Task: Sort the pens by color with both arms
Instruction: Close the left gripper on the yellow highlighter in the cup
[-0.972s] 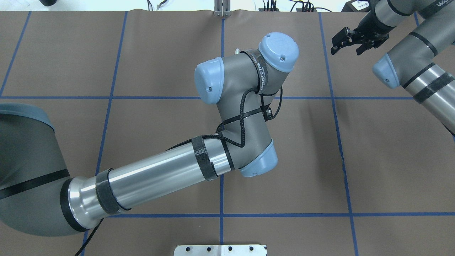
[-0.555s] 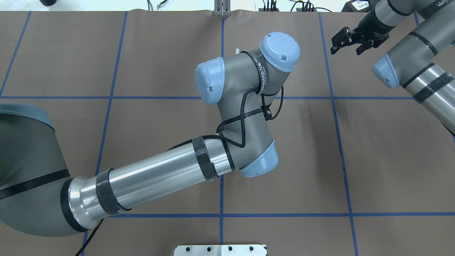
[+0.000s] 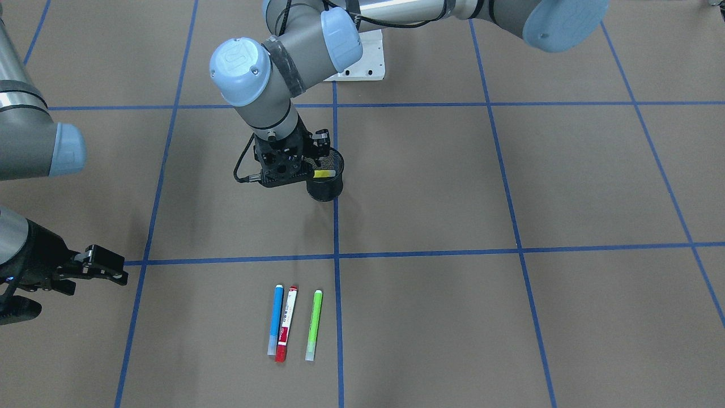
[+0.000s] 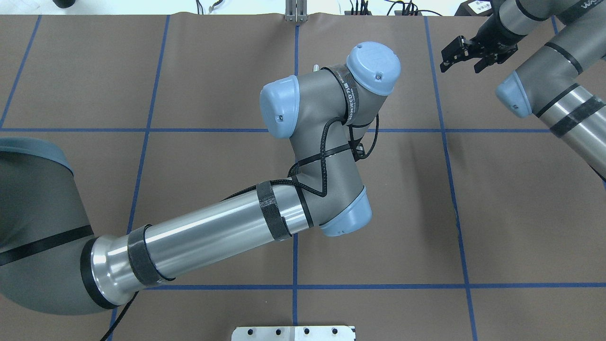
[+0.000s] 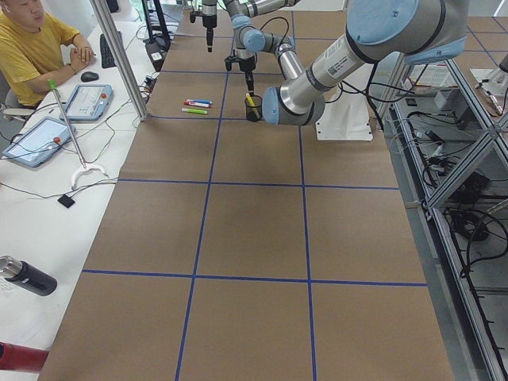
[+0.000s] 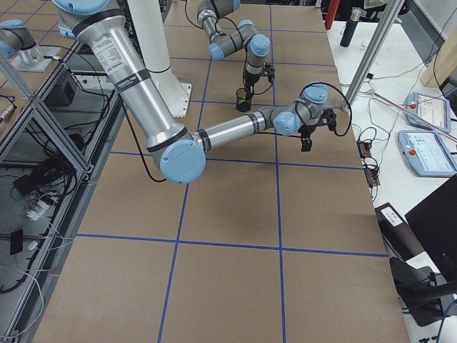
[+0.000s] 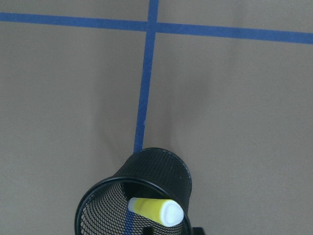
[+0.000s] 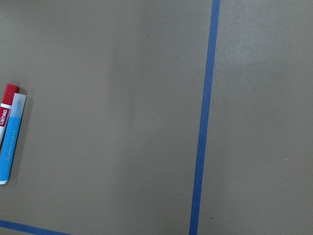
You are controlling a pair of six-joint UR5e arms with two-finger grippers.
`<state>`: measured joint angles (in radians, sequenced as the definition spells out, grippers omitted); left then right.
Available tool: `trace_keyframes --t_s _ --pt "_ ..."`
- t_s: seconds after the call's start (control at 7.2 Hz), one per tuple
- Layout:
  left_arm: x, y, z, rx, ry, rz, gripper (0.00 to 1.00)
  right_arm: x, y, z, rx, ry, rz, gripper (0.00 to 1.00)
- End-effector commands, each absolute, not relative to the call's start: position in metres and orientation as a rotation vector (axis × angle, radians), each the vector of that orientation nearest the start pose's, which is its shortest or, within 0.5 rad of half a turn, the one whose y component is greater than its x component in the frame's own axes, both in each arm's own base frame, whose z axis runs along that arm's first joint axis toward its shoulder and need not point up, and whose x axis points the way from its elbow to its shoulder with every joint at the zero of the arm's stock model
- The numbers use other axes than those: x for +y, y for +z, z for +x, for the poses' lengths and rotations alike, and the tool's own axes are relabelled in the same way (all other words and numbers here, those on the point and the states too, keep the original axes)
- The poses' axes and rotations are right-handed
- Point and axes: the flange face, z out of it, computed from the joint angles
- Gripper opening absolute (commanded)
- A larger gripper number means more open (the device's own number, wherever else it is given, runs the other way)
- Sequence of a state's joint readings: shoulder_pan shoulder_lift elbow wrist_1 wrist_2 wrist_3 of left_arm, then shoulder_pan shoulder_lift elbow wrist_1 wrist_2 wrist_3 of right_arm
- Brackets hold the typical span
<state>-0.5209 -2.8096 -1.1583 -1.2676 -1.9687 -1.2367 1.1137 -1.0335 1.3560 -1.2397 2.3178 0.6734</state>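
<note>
Three pens lie side by side on the brown mat near the operators' side: blue (image 3: 275, 320), white-bodied with red ends (image 3: 286, 324) and lime green (image 3: 314, 324). The yellow pen (image 3: 323, 174) leans inside the black mesh cup (image 3: 327, 190); the left wrist view shows its white end (image 7: 172, 214) at the cup's rim (image 7: 98, 188). My left gripper (image 3: 286, 169) hangs right over the cup; its jaws do not hold the pen. My right gripper (image 4: 461, 64) is open and empty, off to the side of the pen row (image 3: 116, 267). The right wrist view shows the blue pen (image 8: 11, 142) beside the red-ended one (image 8: 7, 105).
Blue tape lines (image 3: 335, 255) divide the mat into squares. The white robot base plate (image 3: 365, 54) lies behind the cup. An operator (image 5: 36, 44) sits at a side desk with tablets (image 5: 87, 99). In the overhead view the left wrist (image 4: 331, 123) hides cup and pens.
The left wrist has shifted very slightly away from the robot. The right gripper has not moved and stays open.
</note>
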Motion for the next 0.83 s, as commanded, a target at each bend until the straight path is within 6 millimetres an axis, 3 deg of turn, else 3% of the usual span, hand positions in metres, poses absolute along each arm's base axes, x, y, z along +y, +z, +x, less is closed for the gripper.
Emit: trace_keyframes --t_s 0.0,0.69 --pt "-0.4864 0.0414 0.6414 0.633 -0.077 -0.131 0.61 -0.6688 0.4001 -0.2569 -0.938 -0.045 0.140 0.99" --pt "-0.4889 0.0512 0.6432 0.617 -0.069 -0.107 0.58 -0.6682 0.3997 -0.2602 -0.938 -0.048 0.139 0.99"
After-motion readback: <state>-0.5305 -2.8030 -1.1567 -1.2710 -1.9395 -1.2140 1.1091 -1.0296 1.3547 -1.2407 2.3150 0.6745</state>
